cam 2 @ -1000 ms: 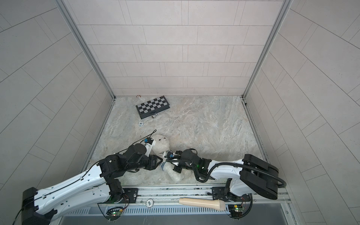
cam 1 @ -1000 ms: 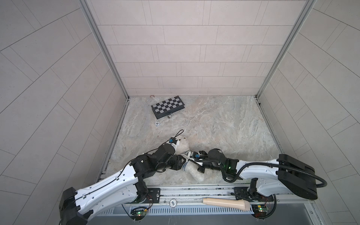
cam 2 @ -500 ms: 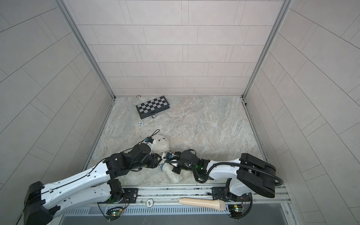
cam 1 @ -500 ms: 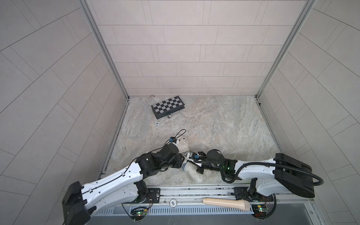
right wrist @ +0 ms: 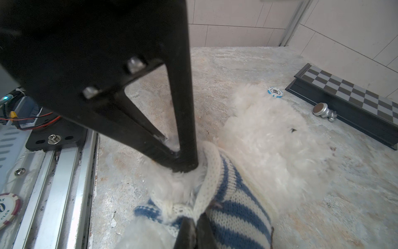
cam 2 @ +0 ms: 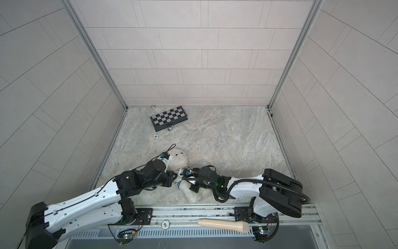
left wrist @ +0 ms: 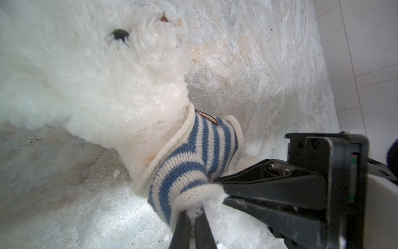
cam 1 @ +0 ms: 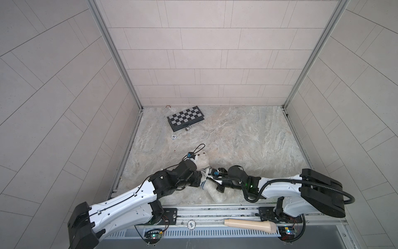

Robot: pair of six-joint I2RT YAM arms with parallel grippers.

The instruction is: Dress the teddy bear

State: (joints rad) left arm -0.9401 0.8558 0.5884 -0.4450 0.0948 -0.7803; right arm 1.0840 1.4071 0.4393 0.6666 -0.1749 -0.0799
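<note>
The white fluffy teddy bear (cam 1: 203, 161) (cam 2: 180, 159) lies on its back near the table's front edge, head toward the far wall. A blue-and-white striped shirt (left wrist: 193, 155) (right wrist: 237, 207) sits bunched around its neck and chest. My left gripper (left wrist: 193, 213) is shut on the shirt's cream hem, with some white fur caught in it. My right gripper (right wrist: 195, 222) is shut on the shirt's edge from the opposite side. Both sets of fingertips meet at the bear's chest. The arms hide the bear's middle in both top views; its legs (cam 1: 216, 194) point at the front rail.
A folded chessboard (cam 1: 185, 118) (right wrist: 349, 94) lies at the back left with a silver chess piece (cam 1: 188, 128) beside it. A blue poker chip (cam 1: 173, 136) lies between the board and the bear. A beige handle (cam 1: 249, 225) and another chip (right wrist: 6, 207) rest on the front rail.
My left gripper has stayed at the bear's chest, on the shirt's hem. The right gripper has stayed shut on the shirt, shifting only slightly.
</note>
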